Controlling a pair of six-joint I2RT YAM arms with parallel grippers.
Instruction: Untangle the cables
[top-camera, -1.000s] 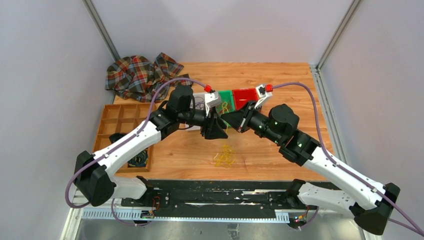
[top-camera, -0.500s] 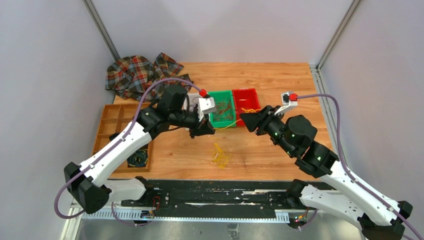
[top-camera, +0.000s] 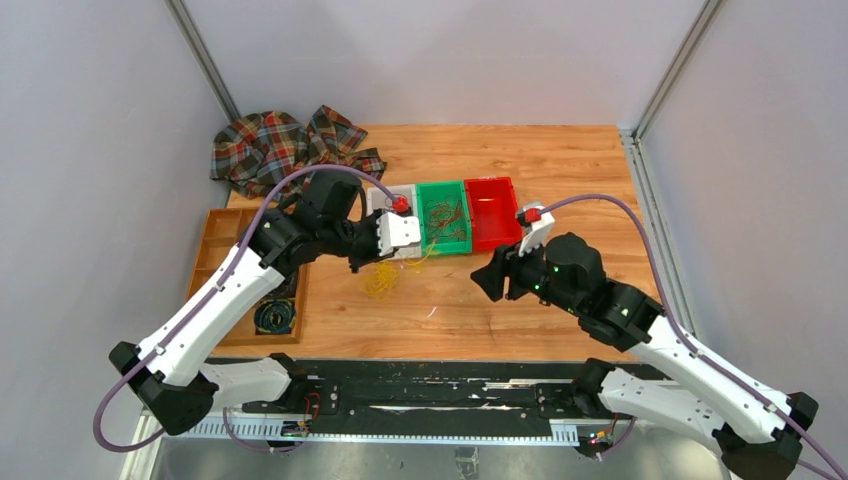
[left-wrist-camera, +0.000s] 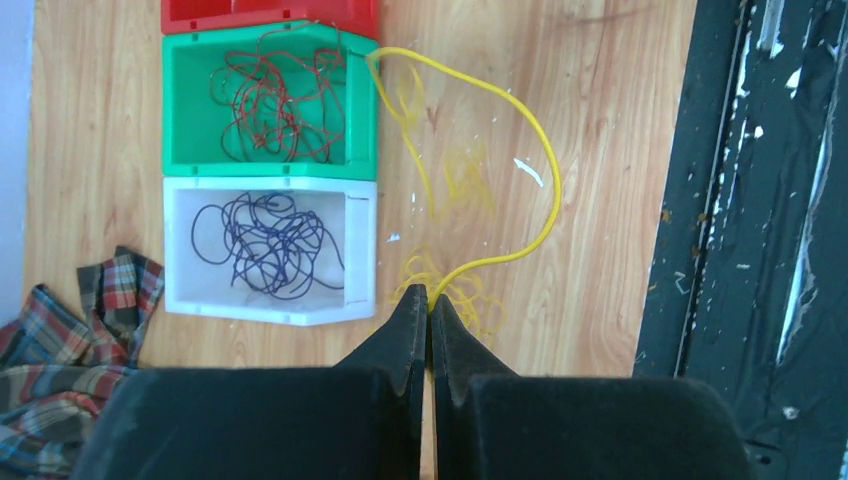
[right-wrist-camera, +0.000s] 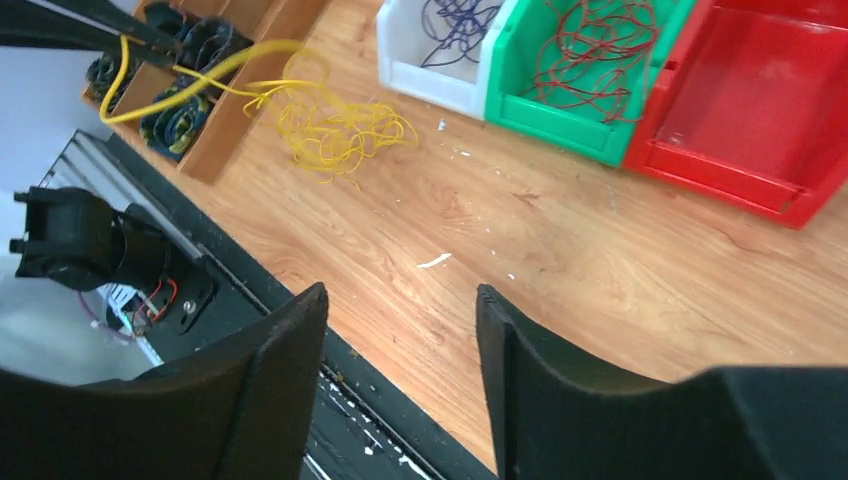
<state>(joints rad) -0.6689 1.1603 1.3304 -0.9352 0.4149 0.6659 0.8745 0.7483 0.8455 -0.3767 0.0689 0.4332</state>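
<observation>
- The left gripper is seen with its two black fingers pressed together on a thin yellow-orange wire. It is clamped close to one end, so that a single strand can be drawn clear of the rest.
- From the clamp the wire is carried in a wide arc over the light wooden table and back to the rest of the wire.
- A tangled yellow-orange bundle hangs in the air just below the left gripper, near the white plastic bin. It is judged to be the knot not yet undone.
- Dark red-brown wires are kept in the green bin and purple wires in the white bin to its left. A sorting by colour is suggested, so the red bin on the right is probably meant for yellow strands.
- The right gripper is held with its fingers wide apart and nothing between them. It hovers over bare table to the right of the bundle and faces it, apparently ready for a second hold.
- Because the wire is so fine, the whole bundle may be dragged along rather than freed.
</observation>
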